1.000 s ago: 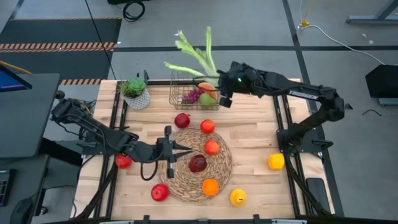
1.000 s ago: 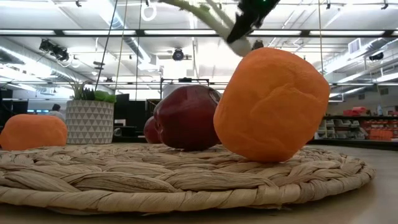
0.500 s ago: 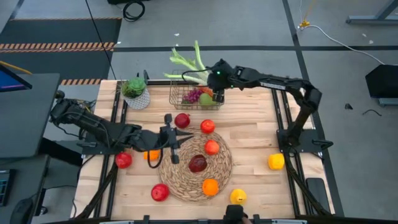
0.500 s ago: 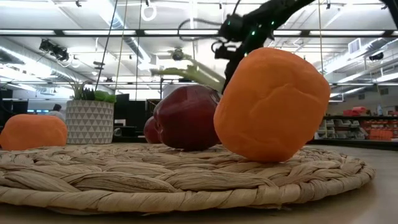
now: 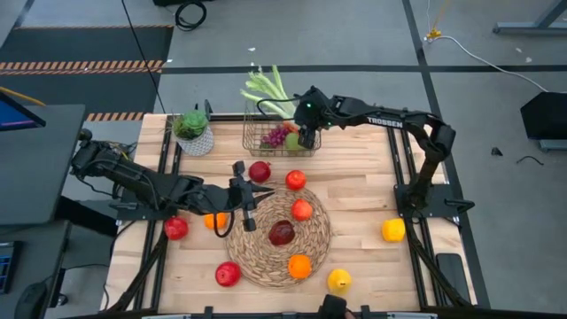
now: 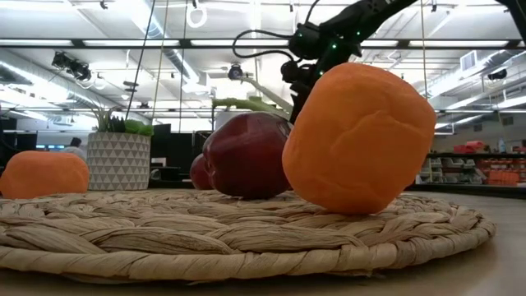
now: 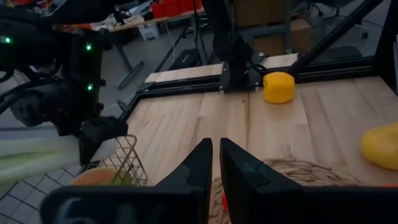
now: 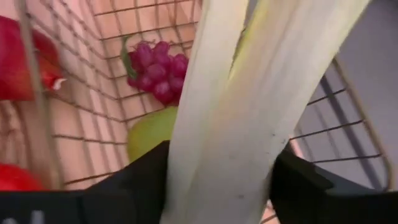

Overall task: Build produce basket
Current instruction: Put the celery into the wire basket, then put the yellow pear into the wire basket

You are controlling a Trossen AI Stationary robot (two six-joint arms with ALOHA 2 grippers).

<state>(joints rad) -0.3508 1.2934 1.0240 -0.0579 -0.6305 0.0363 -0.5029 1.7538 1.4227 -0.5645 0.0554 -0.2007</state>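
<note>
Leek [image 8: 242, 118] between right tool [image 8: 217, 186] fingers.

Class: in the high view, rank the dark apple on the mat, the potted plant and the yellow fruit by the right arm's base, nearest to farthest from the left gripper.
1. Dark apple, mat centre, beside the left gripper.
2. Potted plant, far left corner.
3. Yellow fruit, right edge.

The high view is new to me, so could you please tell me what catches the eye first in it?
Most striking is the long green-white leek jutting out over the far edge of the table, its white end at the wire basket, where the right tool sits. Nearer the front, a round woven mat carries a dark red apple and oranges, with the left tool shut at its left edge.
</note>
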